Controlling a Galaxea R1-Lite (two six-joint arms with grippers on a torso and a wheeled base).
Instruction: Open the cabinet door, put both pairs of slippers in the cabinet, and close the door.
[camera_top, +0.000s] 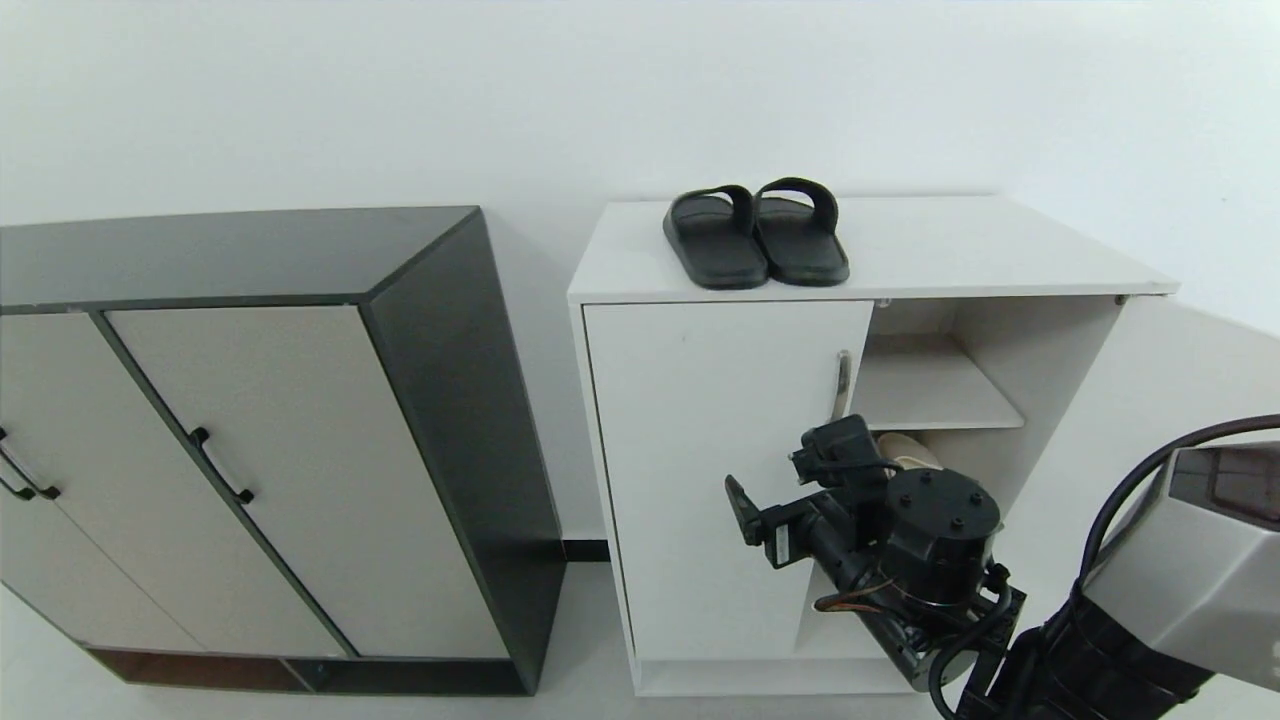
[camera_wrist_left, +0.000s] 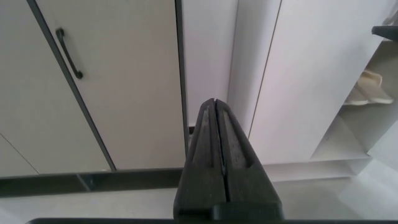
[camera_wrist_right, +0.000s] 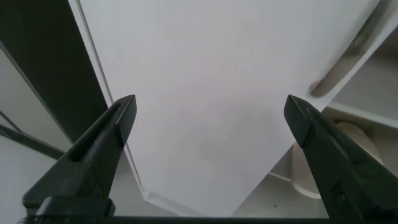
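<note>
Inside the white cabinet's (camera_top: 1000, 250) open right half, below the shelf (camera_top: 930, 390), I make out only a sliver of the cream slippers (camera_top: 908, 452). The right gripper (camera_wrist_right: 209, 109) and its wrist block the rest, so I can't tell which way they point or whether both are in there. From the left wrist cam they show as a pale shape low in the same compartment, just short of the frame edge.

The black slippers (camera_top: 755, 235) sit on the cabinet top, toward its left side. They lie side by side and touching, long axes running front to back and fanned slightly. Straps are at the wall end, heels toward the front edge.

The right gripper hangs in front of the closed left door (camera_top: 720, 450), fingers spread wide w/ nothing between them. It is near but not touching the vertical handle (camera_top: 842, 385). The left gripper (camera_wrist_left: 215, 109) is low, jaws pressed together w/ nothing held, aimed at the gap between the white cabinet and the dark cabinet (camera_top: 250, 250).

The dark cabinet stands to the left, doors shut. Plain white wall (camera_top: 600, 90) behind, pale floor (camera_top: 590, 640) below.
</note>
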